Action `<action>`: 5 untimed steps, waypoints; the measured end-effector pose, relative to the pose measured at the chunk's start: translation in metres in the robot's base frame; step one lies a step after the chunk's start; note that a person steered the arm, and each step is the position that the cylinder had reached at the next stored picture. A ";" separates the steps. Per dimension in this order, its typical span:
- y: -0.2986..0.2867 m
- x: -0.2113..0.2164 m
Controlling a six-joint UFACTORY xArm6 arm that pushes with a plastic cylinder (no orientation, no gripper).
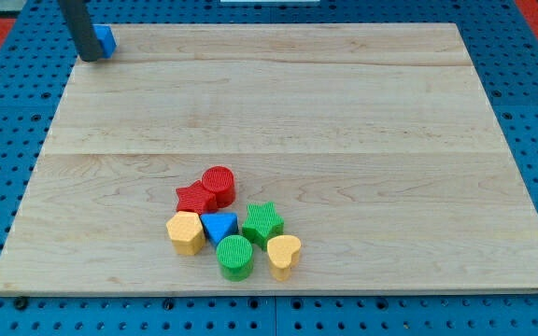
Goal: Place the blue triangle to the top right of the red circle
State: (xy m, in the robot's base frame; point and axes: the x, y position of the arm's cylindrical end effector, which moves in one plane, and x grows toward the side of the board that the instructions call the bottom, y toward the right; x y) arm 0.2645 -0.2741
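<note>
Blue triangle (219,226) | hemmed: red circle (219,183), yellow hexagon (186,231), green star (262,222)

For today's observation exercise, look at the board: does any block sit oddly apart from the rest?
Yes. A blue block sits alone at the board's top left corner, touching my tip, partly hidden behind the rod. All the other blocks huddle near the view's bottom centre, including the blue triangle just below the red circle.
</note>
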 end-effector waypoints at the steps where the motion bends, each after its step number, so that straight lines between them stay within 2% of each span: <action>1: -0.031 -0.007; 2: -0.003 -0.046; 3: 0.058 -0.047; 4: 0.001 -0.041; 5: -0.013 0.022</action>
State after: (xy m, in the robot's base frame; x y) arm 0.2864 -0.2870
